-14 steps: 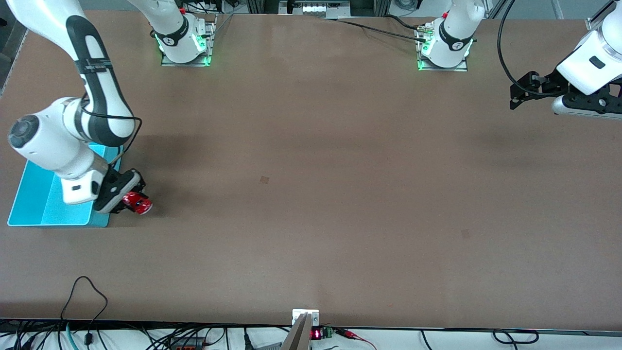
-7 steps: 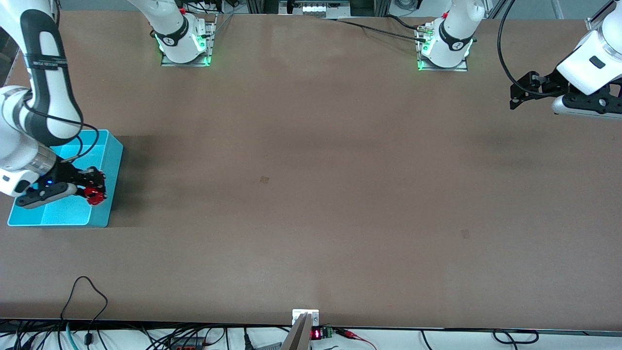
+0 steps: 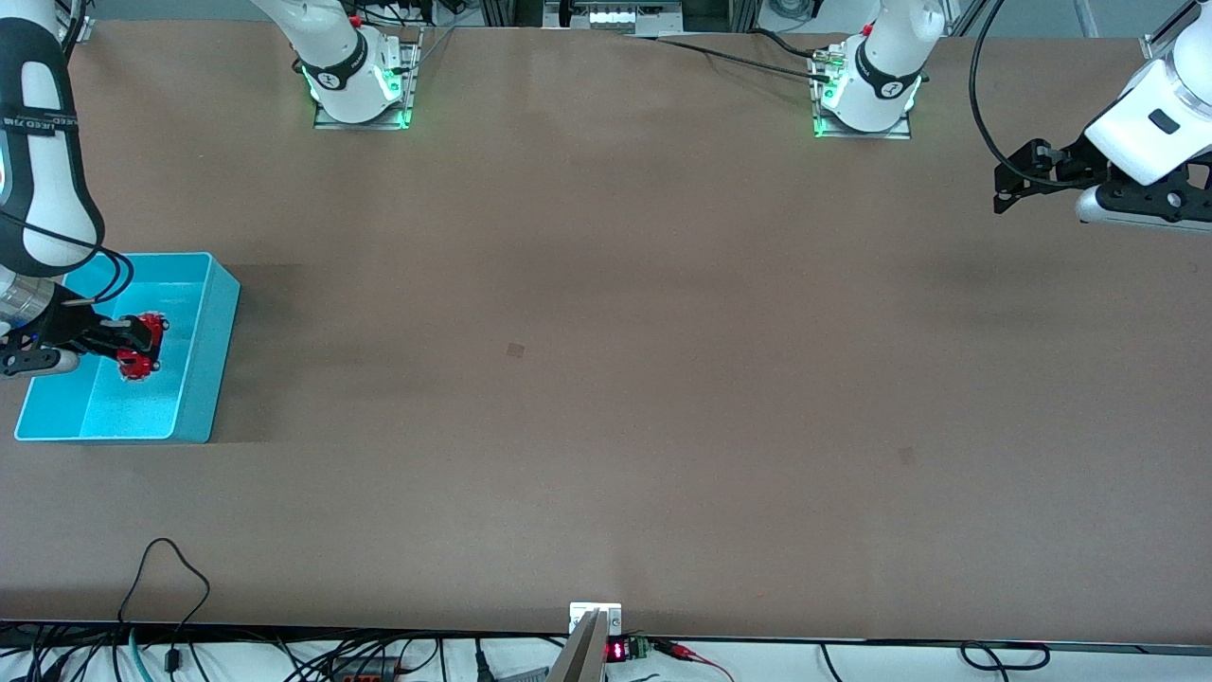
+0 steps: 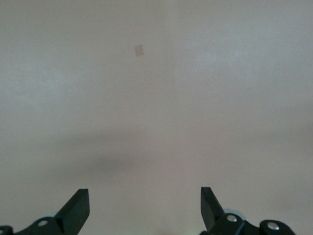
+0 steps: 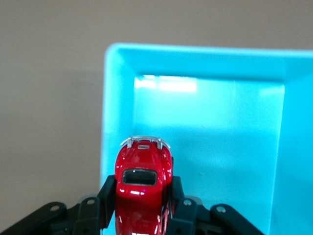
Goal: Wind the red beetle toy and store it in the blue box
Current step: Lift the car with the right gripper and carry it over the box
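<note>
My right gripper (image 3: 140,346) hangs over the inside of the blue box (image 3: 220,341), shut on the red beetle toy (image 3: 135,361). In the right wrist view the glossy red beetle toy (image 5: 143,183) sits clamped between the two black fingers (image 5: 106,193), its silvery end pointing over the blue box floor (image 5: 220,147). The box lies at the right arm's end of the table. My left gripper (image 3: 1006,185) waits in the air over the left arm's end of the table, open, with only bare tabletop showing past its fingertips (image 4: 77,205).
The two arm bases (image 3: 360,76) stand along the table's back edge. Cables (image 3: 161,578) and a small device (image 3: 595,625) lie at the table edge nearest the front camera. A small square mark (image 3: 515,349) shows mid-table.
The right gripper has carried the red beetle toy from beside the box's open-table side to over the box interior. The left arm has not moved.
</note>
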